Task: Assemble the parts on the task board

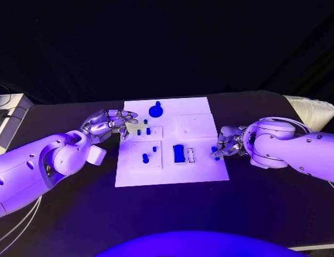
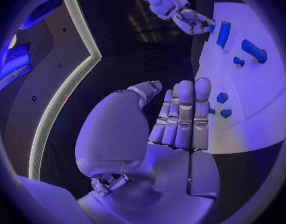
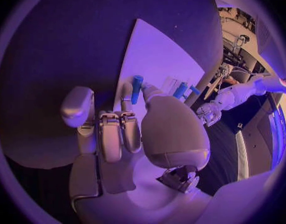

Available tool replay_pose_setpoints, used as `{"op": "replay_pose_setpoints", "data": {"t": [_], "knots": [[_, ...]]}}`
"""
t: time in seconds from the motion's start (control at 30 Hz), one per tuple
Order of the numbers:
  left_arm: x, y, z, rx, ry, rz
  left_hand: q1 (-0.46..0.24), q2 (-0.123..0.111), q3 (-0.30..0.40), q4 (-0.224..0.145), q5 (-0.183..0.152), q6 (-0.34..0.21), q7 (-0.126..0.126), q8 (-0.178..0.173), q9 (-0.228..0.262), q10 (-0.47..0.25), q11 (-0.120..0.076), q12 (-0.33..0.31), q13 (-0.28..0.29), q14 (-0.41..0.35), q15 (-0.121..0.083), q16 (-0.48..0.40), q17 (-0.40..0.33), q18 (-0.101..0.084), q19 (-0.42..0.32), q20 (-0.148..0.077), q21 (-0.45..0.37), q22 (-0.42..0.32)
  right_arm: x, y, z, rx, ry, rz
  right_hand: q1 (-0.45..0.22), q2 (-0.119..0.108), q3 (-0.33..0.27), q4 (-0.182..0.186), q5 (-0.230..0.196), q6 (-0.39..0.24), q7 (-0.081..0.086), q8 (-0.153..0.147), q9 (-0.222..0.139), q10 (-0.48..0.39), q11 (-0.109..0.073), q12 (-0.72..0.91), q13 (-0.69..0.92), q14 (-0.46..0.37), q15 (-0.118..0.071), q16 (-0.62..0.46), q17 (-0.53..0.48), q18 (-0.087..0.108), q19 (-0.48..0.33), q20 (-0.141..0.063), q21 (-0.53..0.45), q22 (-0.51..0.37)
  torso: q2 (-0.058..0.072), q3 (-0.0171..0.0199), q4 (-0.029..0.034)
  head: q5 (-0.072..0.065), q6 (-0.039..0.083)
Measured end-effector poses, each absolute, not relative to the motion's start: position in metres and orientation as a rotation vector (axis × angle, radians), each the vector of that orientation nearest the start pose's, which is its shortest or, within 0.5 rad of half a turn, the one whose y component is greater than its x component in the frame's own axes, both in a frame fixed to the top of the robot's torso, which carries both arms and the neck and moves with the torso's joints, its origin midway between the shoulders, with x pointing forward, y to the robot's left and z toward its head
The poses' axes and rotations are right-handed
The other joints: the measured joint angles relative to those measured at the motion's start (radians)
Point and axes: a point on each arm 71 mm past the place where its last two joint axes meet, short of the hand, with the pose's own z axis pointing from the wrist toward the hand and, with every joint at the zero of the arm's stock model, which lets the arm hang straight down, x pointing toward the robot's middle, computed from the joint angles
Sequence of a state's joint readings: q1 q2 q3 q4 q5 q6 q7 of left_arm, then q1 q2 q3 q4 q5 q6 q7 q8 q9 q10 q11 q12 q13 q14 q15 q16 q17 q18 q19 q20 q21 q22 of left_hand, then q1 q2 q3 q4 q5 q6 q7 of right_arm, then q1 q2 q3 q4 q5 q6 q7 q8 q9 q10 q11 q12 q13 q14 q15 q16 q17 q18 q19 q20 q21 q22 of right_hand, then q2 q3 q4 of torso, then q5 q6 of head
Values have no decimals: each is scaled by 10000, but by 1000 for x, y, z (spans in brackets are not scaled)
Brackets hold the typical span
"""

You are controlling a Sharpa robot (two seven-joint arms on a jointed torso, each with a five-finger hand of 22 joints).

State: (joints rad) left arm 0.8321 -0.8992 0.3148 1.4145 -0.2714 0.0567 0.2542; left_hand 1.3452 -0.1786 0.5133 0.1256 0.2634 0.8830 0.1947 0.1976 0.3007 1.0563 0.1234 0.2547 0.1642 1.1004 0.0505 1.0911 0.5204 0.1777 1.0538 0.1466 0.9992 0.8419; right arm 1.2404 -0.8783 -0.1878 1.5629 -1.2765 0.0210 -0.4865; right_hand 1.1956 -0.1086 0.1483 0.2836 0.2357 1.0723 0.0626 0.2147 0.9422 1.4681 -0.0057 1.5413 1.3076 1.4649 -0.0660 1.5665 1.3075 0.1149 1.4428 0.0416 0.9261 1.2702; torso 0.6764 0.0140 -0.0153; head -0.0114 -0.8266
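Observation:
The white task board (image 1: 201,166) lies mid-table. On it stand a blue round knob (image 1: 156,111), a blue block (image 1: 179,153) and several small blue pegs (image 1: 145,158). My left hand (image 1: 109,124) hovers at the board's left edge, fingers straight and holding nothing; the left wrist view shows it (image 2: 180,117) beside the board (image 2: 255,119), the block (image 2: 223,34) farther off. My right hand (image 1: 227,143) is at the board's right edge. In the right wrist view a blue peg (image 3: 137,88) sticks out between its thumb and a finger, so it seems pinched there.
A white box (image 1: 4,120) stands at the table's far left and a pale ribbed object (image 1: 313,110) at the far right. The dark table (image 1: 167,214) stretches bare in front of the board.

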Motion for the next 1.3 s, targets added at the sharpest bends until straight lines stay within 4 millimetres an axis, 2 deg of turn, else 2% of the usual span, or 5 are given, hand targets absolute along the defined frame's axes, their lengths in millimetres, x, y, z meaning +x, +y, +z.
{"op": "replay_pose_setpoints", "data": {"t": [0.33,0.57,1.07,1.17,1.3], "knots": [[470,263,-243,-10923,16277,-16289,0,0,-29,29,0,0,0,0,-7,0,0,0,8,0,0,0,-1,0,0,0,0,-1,458,-224,-247,-461,22014,2627,1171,-197,845,-58,-23,-56,66,39,388,0,4,-39,-1,0,0,0,0,1,0,0,-54,41,3,5,-3,14,-30],[470,264,-243,-10930,16290,-16278,0,0,-29,29,0,0,0,0,-7,-1,0,0,7,0,0,0,-2,0,0,0,0,-1,457,-221,-247,-535,21937,2708,1590,-590,1590,684,1557,-253,267,39,743,-23,161,-39,-2,4,79,0,0,1,0,0,-113,143,2,1,-4,23,-38],[470,264,-243,-10947,16319,-16249,0,0,-29,29,0,0,0,-1,-15,-1,0,0,6,0,0,0,-3,0,0,0,0,-2,454,-228,-248,510,21964,3116,1170,-863,1894,678,2369,-443,457,16,756,-20,166,-39,0,36,110,0,0,3,1,73,-113,248,-3,0,-13,40,-47],[470,264,-243,-10951,16328,-16244,0,0,-27,43,0,0,0,-1,-19,-1,0,0,5,0,0,0,-3,0,0,0,0,-2,453,-229,-245,917,22027,3311,1093,-866,2142,430,2369,-460,474,-741,756,-36,182,-39,5,36,110,0,0,3,1,73,-113,248,-4,0,-14,42,-46],[470,264,-243,-10958,16342,-16236,0,0,-28,85,0,0,0,-1,-24,-1,0,0,5,0,0,0,-3,0,0,0,0,-2,453,-226,-240,1372,22042,3653,1080,-879,2831,-236,2369,-588,408,-1067,-691,-39,182,-39,5,36,110,0,0,3,1,73,-113,261,-4,0,-13,43,-47]]}}
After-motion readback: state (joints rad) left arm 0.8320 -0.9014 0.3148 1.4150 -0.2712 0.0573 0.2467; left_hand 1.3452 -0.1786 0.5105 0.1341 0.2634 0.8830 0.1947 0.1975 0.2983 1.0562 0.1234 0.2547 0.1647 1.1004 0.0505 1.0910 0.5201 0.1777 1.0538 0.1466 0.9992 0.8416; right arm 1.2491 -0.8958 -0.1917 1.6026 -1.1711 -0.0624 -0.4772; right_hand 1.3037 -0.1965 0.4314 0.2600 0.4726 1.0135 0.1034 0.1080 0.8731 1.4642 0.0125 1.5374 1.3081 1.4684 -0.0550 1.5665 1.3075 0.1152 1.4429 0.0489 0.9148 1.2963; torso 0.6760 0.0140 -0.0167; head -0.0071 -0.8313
